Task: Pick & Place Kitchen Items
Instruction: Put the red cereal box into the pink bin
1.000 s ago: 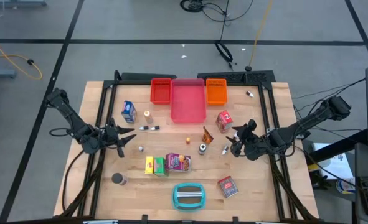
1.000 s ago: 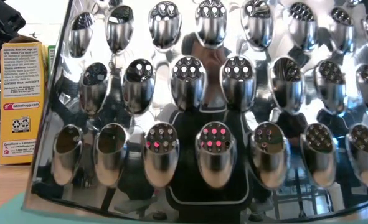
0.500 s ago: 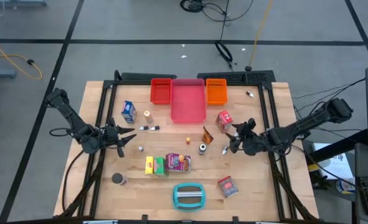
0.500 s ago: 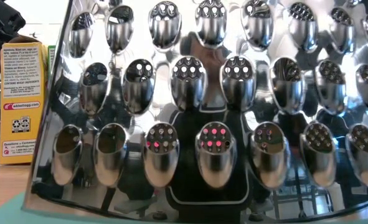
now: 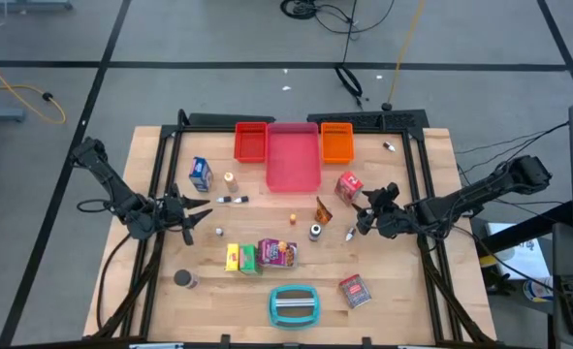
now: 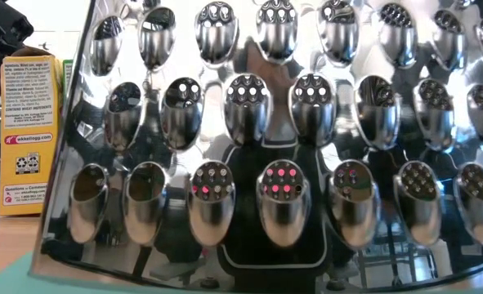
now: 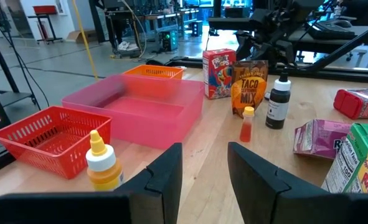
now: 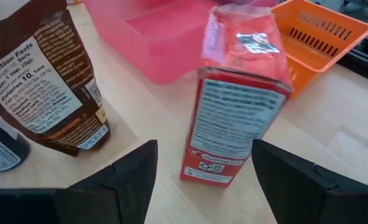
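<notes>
Foreground: metal grater face (image 6: 290,147), raised holed cups in rows, fills the frame.
Left edge: yellow printed box (image 6: 30,131), upright.

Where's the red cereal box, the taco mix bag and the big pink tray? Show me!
red cereal box (image 8: 236,106): right wrist view, on its printed side panel.
taco mix bag (image 7: 248,87): left wrist view, on the front label.
pink tray (image 5: 293,174): high view, on its bare floor.

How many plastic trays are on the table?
3, side by side at the table's far edge: red tray on the left, pink tray in the middle, orange tray on the right.
</notes>
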`<control>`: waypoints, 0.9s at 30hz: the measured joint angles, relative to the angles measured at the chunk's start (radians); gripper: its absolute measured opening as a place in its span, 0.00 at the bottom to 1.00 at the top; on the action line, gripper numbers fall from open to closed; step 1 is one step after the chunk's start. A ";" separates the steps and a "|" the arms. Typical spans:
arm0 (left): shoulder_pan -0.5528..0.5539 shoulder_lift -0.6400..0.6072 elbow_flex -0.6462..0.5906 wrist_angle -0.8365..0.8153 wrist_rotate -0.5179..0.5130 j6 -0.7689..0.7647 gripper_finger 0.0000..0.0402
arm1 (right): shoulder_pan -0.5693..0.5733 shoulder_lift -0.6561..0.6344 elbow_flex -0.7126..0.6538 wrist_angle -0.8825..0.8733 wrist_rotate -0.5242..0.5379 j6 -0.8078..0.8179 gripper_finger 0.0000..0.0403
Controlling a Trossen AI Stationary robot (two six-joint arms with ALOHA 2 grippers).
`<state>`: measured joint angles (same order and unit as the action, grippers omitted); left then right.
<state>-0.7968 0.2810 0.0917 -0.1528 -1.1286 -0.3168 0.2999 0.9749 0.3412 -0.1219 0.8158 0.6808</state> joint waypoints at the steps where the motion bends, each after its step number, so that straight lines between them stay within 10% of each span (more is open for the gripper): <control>1: 0.000 0.000 0.000 0.000 0.000 0.001 0.32 | -0.001 0.000 0.000 0.001 0.002 0.008 0.63; 27: 0.000 0.000 0.000 0.000 0.000 0.026 0.32 | -0.192 0.070 0.000 0.163 0.020 -0.260 0.63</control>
<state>-0.7971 0.2810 0.0917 -0.1531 -1.1286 -0.2905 0.1081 1.0447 0.3412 0.0410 0.8359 0.4210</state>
